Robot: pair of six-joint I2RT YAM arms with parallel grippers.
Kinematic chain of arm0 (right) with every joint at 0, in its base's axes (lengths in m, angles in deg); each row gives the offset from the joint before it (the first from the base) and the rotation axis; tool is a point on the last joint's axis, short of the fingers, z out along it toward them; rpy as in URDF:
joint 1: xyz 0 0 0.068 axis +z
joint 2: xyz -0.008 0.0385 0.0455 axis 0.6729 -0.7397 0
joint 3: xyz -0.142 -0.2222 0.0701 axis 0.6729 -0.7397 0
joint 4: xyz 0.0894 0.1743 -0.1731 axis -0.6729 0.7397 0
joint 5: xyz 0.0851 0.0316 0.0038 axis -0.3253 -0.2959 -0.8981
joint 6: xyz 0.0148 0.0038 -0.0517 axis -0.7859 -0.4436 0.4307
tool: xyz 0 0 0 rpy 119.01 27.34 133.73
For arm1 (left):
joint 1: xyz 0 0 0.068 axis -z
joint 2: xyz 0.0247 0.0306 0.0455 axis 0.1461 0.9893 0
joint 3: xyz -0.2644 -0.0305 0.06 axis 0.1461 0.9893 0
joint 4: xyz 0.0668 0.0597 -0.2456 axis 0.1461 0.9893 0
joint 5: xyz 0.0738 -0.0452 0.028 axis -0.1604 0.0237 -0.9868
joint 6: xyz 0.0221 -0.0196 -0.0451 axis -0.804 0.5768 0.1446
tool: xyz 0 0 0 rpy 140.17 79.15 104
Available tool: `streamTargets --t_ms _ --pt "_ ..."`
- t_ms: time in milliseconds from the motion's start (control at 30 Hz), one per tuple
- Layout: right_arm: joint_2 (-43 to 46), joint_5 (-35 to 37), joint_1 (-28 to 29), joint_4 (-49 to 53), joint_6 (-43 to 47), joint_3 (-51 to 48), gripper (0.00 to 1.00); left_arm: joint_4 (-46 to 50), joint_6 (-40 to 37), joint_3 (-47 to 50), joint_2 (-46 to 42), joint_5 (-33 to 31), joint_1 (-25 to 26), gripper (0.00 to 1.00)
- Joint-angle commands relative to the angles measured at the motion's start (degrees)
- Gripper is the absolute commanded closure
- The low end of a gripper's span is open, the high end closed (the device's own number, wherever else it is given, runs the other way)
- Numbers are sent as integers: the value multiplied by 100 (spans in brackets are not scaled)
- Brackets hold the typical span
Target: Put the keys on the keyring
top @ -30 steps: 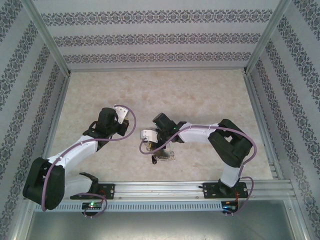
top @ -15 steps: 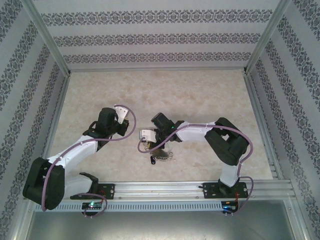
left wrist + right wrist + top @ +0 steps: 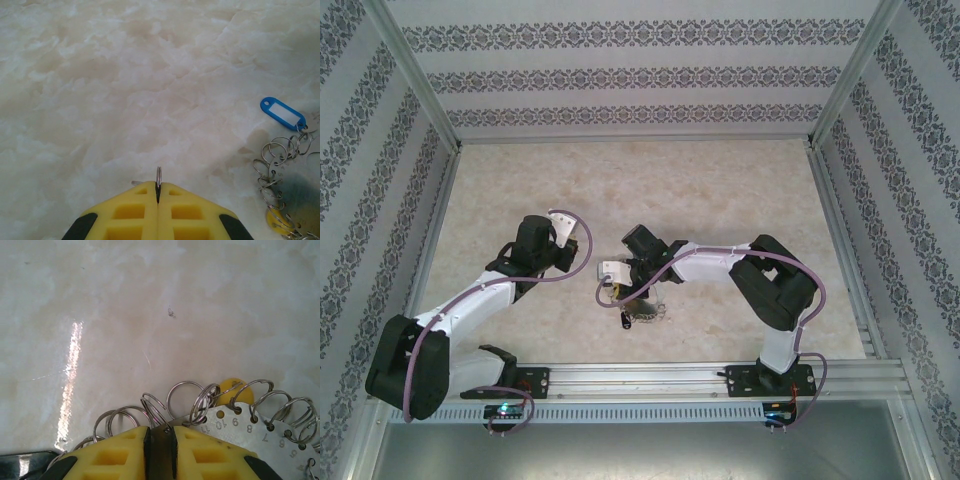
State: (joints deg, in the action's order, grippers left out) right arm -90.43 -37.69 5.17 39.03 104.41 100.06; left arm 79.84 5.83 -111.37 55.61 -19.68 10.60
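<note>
The keyring is a chain of silvery loops hooked into a numbered metal plate. My right gripper is part open around that plate's edge, low over the table. A yellow tag peeks out behind the loops. In the left wrist view the same keyring lies at the right, with a blue tag and a yellow tag on it. My left gripper is shut on a small metal ring held edge-on. A thin metal sliver pokes out beside it. From above, the keyring lies between the arms.
The marble-patterned tabletop is walled by patterned panels with metal posts. An aluminium rail runs along the near edge by the arm bases. The right arm's elbow rises at the right.
The right wrist has shifted slightly left and away from the rail, and the keyring under it moved with it. The left arm has stayed put.
</note>
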Motion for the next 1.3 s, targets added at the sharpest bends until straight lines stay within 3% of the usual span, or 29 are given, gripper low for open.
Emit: streamTargets --t_ms 0,1267 --pt "-8 -256 0 113 146 44 78 31 123 -122 -35 49 -56 100" --pt "-104 -146 123 85 549 264 74 31 130 -128 -33 64 -56 100"
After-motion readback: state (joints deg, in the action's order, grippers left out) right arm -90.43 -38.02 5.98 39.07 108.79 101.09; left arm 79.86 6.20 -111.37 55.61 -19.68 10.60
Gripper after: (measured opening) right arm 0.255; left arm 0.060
